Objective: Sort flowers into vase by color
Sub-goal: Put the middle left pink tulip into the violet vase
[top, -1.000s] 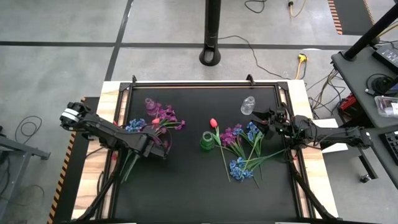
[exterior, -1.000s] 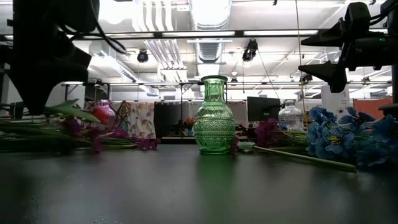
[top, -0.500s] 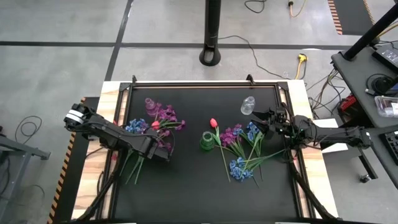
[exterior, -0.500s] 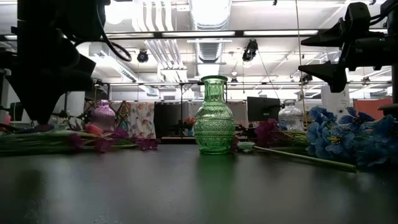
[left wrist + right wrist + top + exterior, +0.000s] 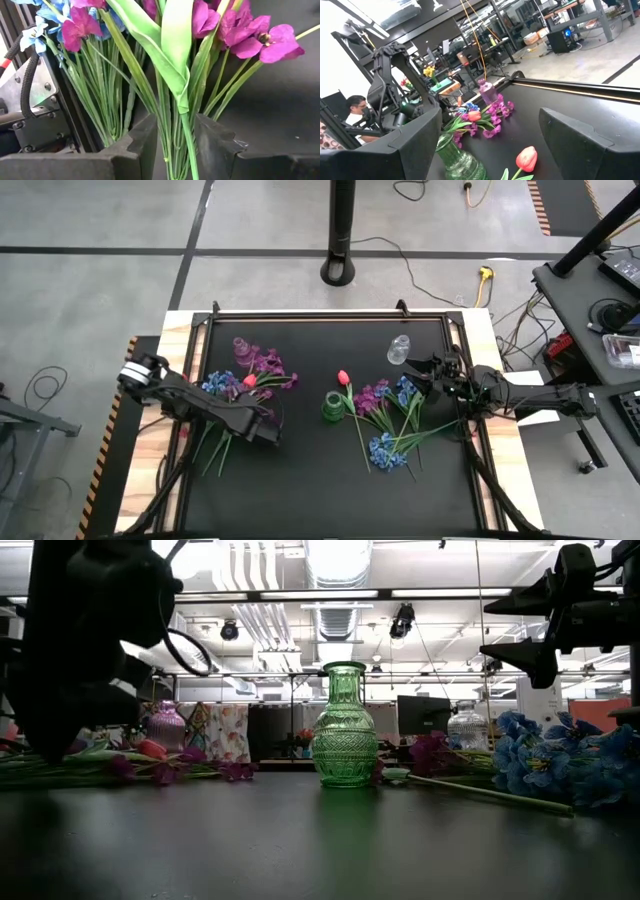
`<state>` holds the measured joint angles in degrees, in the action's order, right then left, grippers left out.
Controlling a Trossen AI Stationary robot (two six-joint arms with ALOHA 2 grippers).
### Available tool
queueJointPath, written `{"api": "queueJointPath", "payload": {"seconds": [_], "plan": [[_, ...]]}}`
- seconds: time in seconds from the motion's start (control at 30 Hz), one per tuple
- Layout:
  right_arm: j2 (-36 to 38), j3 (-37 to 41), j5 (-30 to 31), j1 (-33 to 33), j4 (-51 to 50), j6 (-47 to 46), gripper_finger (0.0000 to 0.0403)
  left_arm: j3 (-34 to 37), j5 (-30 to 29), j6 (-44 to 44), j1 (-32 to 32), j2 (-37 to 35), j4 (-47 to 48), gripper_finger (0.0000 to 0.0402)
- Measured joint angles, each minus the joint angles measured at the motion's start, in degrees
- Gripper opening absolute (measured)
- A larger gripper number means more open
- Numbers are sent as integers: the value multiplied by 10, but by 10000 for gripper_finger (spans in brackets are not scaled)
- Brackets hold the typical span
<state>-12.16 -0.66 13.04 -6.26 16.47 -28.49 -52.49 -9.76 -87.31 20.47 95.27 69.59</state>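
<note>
A mixed bunch of flowers [image 5: 252,375] with purple, blue and one red bloom lies on the black mat at the left, its green stems [image 5: 170,100] running toward the near edge. My left gripper [image 5: 265,435] points steeply down, open, with one finger on each side of those stems [image 5: 175,130]. A second pile of flowers [image 5: 385,420] lies at the right, beside a green vase [image 5: 331,407]. My right gripper [image 5: 415,367] hangs level above that pile, open and holding nothing. My left gripper comes at the bunch's green stems [image 5: 182,145] from above, slanting, and its two fingers [image 5: 142,142] stand across them with the stems passing through the gap. The bunch lies on the mat. Whether the fingers touch the stems, I cannot tell.
A pink vase [image 5: 241,346] stands at the far left and a clear vase [image 5: 399,350] at the far right. The mat [image 5: 300,490] is bare along its near edge. A metal frame [image 5: 330,315] borders the mat. A stand's pole [image 5: 342,230] rises beyond the far edge.
My left gripper has sunk and shifted toward the table's near edge. The left bunch, which stood raised with a leaf sticking up, has dropped flat onto the mat, its stems fanned out a little.
</note>
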Motion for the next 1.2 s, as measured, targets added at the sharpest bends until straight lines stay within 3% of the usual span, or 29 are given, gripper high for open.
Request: {"api": "queueJointPath", "payload": {"seconds": [0.6, 0.83, 1.2], "plan": [[0, 0, 0, 0, 0, 0, 325, 0, -1, -1, 1, 22, -32, 7], [0, 0, 0, 0, 0, 0, 325, -8, 0, 15, 1, 19, -21, 1], [0, 0, 0, 0, 0, 0, 325, -68, 3, 46, 1, -9, 99, 0]]}}
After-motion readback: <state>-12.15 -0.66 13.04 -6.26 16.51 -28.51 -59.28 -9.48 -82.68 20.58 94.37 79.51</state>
